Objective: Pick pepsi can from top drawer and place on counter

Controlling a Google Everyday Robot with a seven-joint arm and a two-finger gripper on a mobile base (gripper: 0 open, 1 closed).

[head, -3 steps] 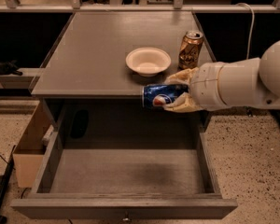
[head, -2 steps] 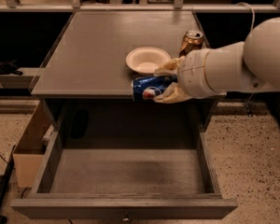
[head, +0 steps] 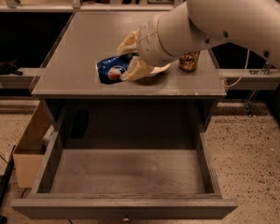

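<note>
Round red-white-blue logo on the pepsi can (head: 110, 70), gripped sideways by the gripper (head: 127, 60) over the counter (head: 79, 50); no lettering readable anywhere.

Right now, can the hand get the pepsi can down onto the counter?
Probably yes: the hand, gripping the pepsi can, hovers over bare counter; the bowl and gold can sit aside.

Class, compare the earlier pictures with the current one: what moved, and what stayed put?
The gripper, shut on the pepsi can, carried it left and back from the front edge to over the counter. The arm now covers most of the white bowl. The gold-brown can, the open drawer and the tan box stayed put.
</note>
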